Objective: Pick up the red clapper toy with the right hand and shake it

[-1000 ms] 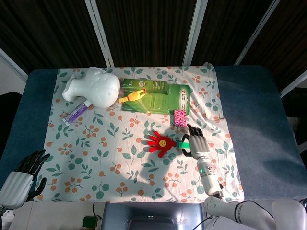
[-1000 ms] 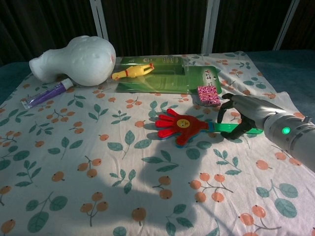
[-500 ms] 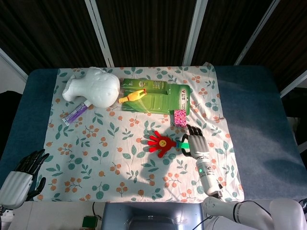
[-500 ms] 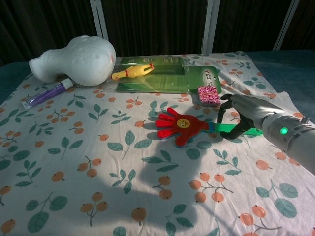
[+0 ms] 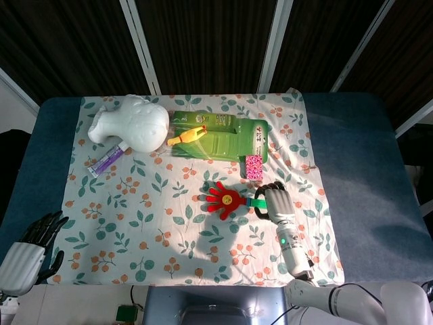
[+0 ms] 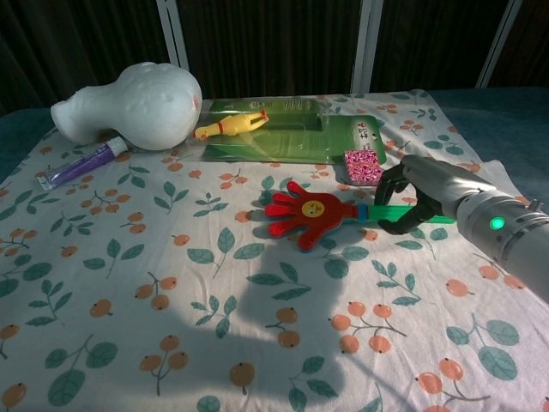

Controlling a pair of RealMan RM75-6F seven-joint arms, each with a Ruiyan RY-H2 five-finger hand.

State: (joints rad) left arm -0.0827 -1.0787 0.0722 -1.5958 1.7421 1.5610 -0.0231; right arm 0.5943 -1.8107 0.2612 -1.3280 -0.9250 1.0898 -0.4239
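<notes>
Red clapper toy (image 6: pixel 306 215), its green handle (image 6: pixel 403 214) clasped by the right hand (image 6: pixel 422 195); squeeze firmly before lifting.

The clapper (image 6: pixel 309 213) looks like glossy plastic, as does the green packet (image 6: pixel 296 137). The white head (image 6: pixel 137 105) is matt foam. A printed cloth (image 6: pixel 129 283) covers the bench. The right hand (image 6: pixel 420 193) has smooth grey casing.
</notes>
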